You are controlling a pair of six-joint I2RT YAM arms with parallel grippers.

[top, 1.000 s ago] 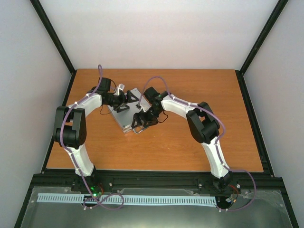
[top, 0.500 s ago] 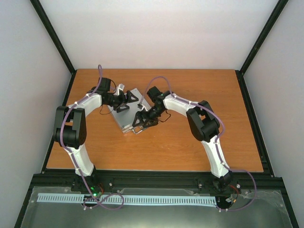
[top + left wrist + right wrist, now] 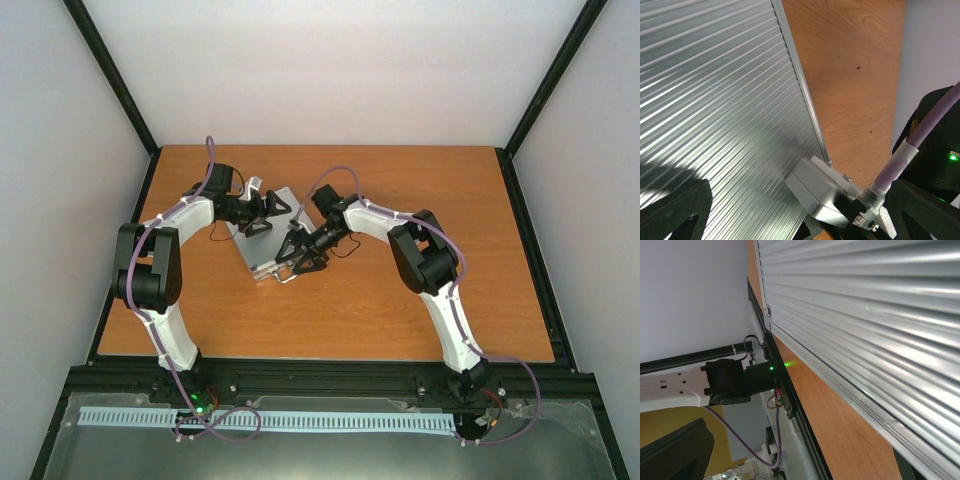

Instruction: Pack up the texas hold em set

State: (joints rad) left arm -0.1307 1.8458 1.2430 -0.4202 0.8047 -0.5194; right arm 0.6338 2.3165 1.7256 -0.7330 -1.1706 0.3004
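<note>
The ribbed silver case point(image 3: 254, 250) lies shut and flat on the wooden table, slanted, left of centre. My left gripper point(image 3: 268, 212) hovers over its far end, fingers spread. In the left wrist view the ribbed lid point(image 3: 715, 100) fills the left and the right arm's wrist camera shows between the open fingers point(image 3: 675, 212). My right gripper point(image 3: 297, 255) is at the case's near right edge, fingers apart. The right wrist view shows the ribbed lid point(image 3: 865, 315) very close. Card packs, chips, dice and disc are out of view.
The wooden table point(image 3: 400, 300) spreads to the right and front of the case. Black frame rails run along the table's edges point(image 3: 790, 405). A black arm base with a green light point(image 3: 735, 380) stands by the near rail. White walls enclose the cell.
My right gripper has slid a little up and to the left along the case's near right edge, and its elbow has swung left. The left arm and the case have barely moved.
</note>
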